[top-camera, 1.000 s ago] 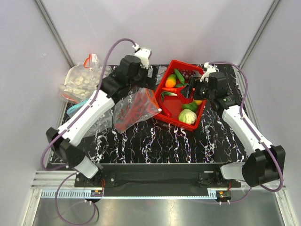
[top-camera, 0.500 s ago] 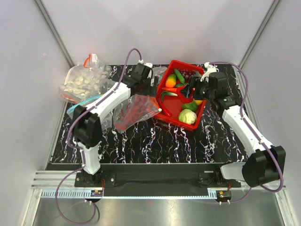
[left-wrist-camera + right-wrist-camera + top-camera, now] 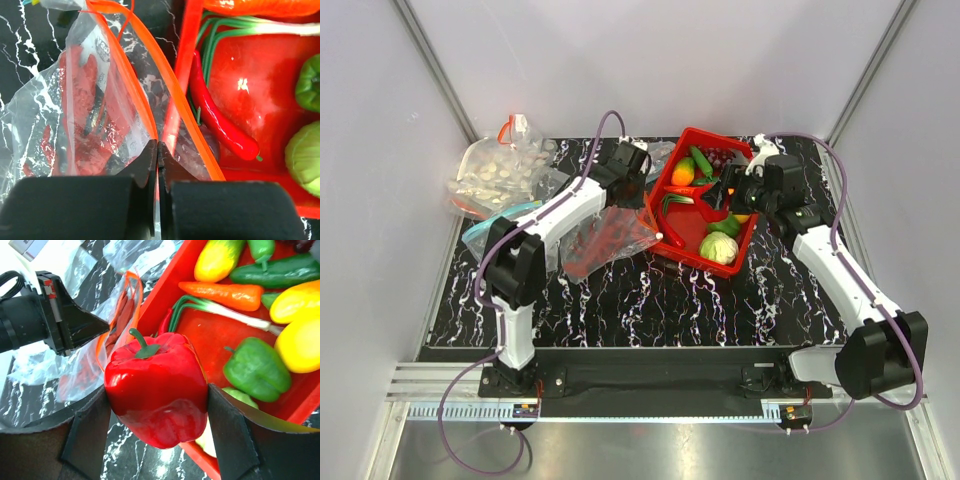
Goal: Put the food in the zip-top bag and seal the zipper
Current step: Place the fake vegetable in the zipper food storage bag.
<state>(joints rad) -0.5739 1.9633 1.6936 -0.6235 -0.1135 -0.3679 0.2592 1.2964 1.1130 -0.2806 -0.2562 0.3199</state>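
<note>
Pinching the zipper (image 3: pixel 131 75) of the bag (image 3: pixel 610 235) at centre of the top view, just left of the tray (image 3: pixel 698 261), the left gripper (image 3: pixel 157 150) is clamped shut while the right gripper (image 3: pixel 157 405) grasps a pepper (image 3: pixel 150 370) over the tray; loading seems in hand, calling next for the mouth held open.

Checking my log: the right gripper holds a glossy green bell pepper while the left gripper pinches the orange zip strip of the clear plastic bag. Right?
No: the right gripper holds a glossy red bell pepper, as the right wrist view shows. The left gripper does pinch the orange zip strip of the clear plastic bag.
</note>
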